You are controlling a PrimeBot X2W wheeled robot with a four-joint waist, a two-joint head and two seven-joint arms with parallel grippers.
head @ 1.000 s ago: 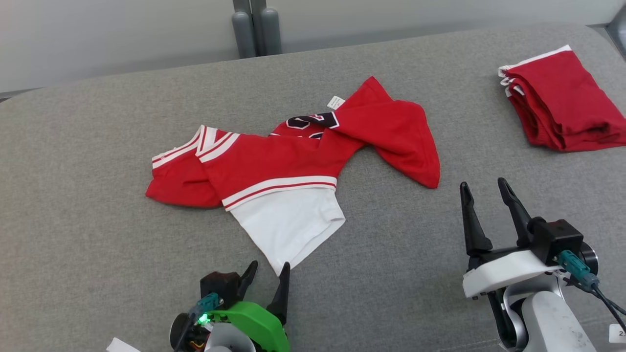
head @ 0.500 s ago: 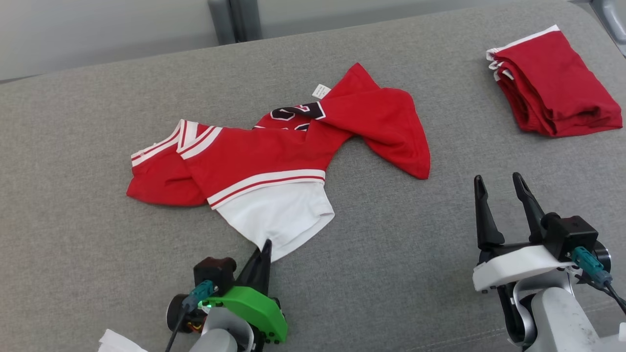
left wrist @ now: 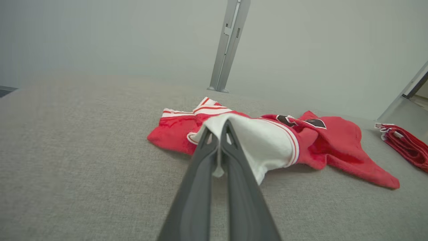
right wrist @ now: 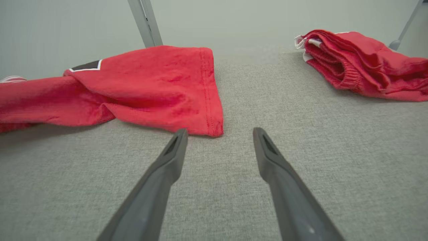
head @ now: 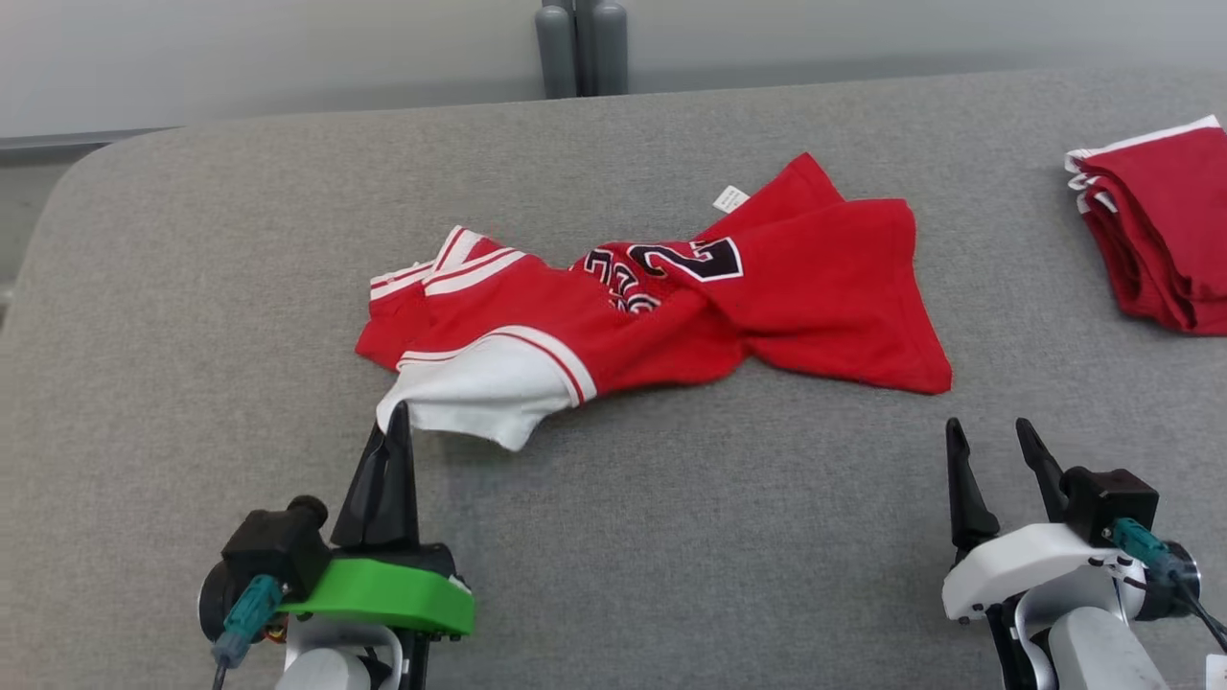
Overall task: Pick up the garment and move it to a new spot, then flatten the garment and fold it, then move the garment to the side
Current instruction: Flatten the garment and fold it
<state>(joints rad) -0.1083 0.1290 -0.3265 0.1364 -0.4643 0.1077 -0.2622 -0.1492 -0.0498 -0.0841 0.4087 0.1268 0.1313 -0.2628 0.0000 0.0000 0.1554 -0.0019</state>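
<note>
Head view: the left gripper (head: 397, 414) is closed tight on the white corner of the red garment (head: 805, 287), which lies crumpled mid-way across the grey surface (head: 671, 556). The right gripper (head: 987, 433) stands spread, empty, near the garment's red hem.

One crumpled red jersey (head: 671, 326) with white trim and black numerals. One small white tag (head: 730, 198) on it. One folded pile of red cloth (head: 1160, 230); its layers cannot be counted. Two dark long-fingered claws: the left claw (head: 396, 422) and the right claw (head: 987, 428). One grey fabric-covered counter (head: 671, 537).
</note>
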